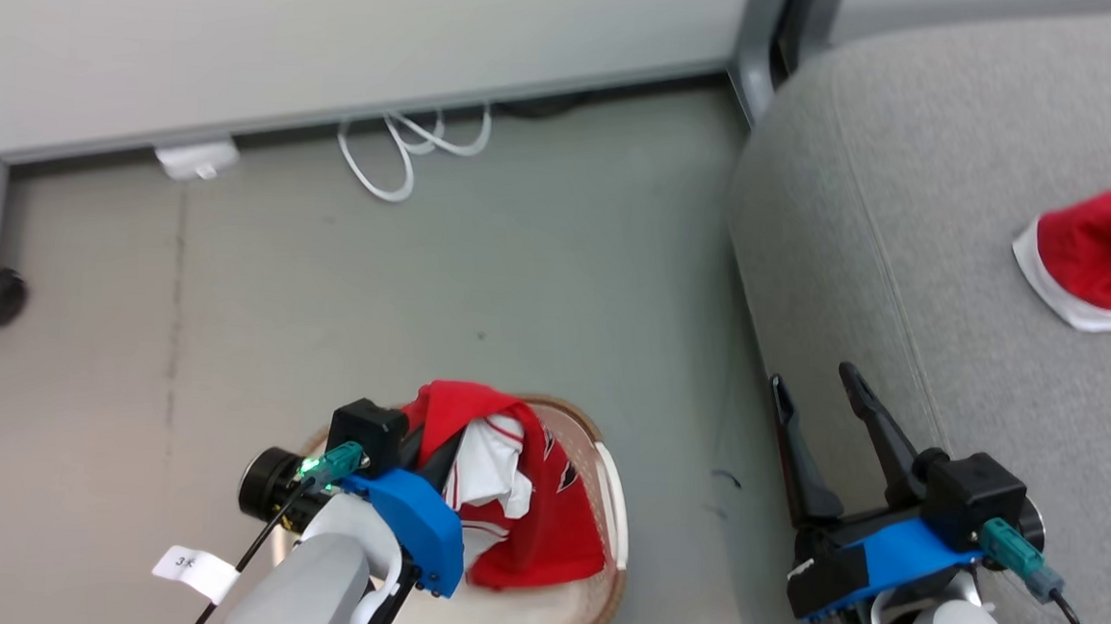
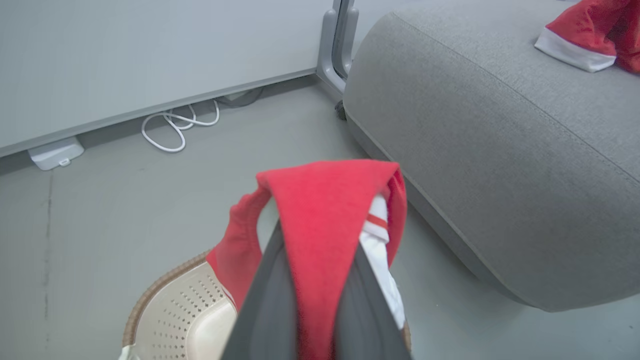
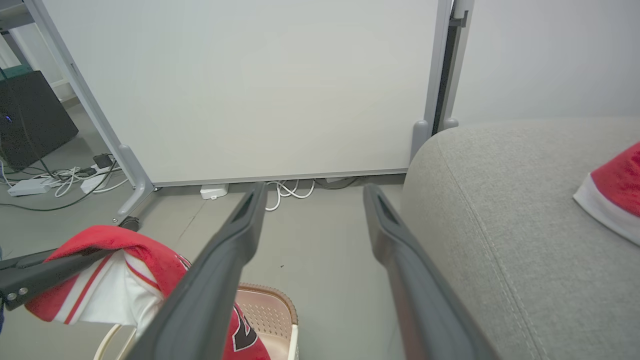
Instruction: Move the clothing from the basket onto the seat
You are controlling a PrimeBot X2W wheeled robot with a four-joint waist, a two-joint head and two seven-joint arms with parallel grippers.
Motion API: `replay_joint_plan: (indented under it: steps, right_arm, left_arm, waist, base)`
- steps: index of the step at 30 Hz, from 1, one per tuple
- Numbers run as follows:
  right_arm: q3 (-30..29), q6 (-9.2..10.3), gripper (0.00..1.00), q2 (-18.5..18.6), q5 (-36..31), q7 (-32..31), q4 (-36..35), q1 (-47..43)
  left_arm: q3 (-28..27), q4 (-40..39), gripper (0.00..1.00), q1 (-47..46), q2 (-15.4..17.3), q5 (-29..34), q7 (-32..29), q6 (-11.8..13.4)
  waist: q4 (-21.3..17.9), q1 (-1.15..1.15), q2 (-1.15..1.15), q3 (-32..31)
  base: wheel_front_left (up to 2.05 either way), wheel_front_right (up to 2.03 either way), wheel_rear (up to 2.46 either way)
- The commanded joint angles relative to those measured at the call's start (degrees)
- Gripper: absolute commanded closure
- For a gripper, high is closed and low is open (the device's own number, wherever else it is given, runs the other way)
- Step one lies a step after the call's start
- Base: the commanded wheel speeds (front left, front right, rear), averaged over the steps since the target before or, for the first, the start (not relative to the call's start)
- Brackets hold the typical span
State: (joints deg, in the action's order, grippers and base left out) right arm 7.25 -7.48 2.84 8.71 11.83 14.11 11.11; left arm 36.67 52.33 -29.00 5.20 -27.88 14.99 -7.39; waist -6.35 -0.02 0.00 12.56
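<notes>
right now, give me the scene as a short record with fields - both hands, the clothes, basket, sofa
sofa: light grey, one garment on it
basket: on the floor beside the sofa
red jersey: upper part held up, lower part draped in the basket
other red garment: lying on the sofa, white trim showing
left hand: shut on the red jersey, above the basket
right hand: open, empty, by the sofa's edge
left to do: red jersey not yet on the sofa

Matte grey floor (image 1: 539,272). White partition panel (image 1: 341,29) behind, grey frame (image 1: 755,44), castor (image 1: 2,296) at left. White cable coil (image 1: 411,144) and plug block (image 1: 196,159) under its edge (dark cabinet (image 3: 30,117) further left).
</notes>
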Motion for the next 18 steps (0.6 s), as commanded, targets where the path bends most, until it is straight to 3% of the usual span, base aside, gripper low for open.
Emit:
replay_joint_plan:
  steps: [1, 10, 18]
  right_arm:
    - [-0.1, -0.03, 0.0, 0.1, 0.0, -0.3, -0.2, -0.9]
    - [0.9, -0.03, 0.0, 0.1, 0.7, -1.7, -0.8, -3.7]
    - [0.9, -0.03, 0.0, 0.1, 0.7, -2.6, -1.7, -4.9]
  left_arm:
    - [0.3, -1.2, 1.0, 0.3, 0.4, -0.3, 0.3, -0.1]
    - [3.0, -10.5, 1.0, -0.6, 2.2, -1.3, 0.3, -0.1]
    - [5.2, -14.9, 1.0, -5.8, 1.7, -3.1, -1.9, -0.1]
  waist:
    - [3.4, 0.02, 0.0, -4.2]
    - [5.2, 0.02, 0.0, -9.3]
    - [6.3, 0.02, 0.0, -10.7]
  base:
    - [0.0, 0.0, 0.0]
    - [0.0, 0.0, 0.0]
    - [0.0, 0.0, 0.0]
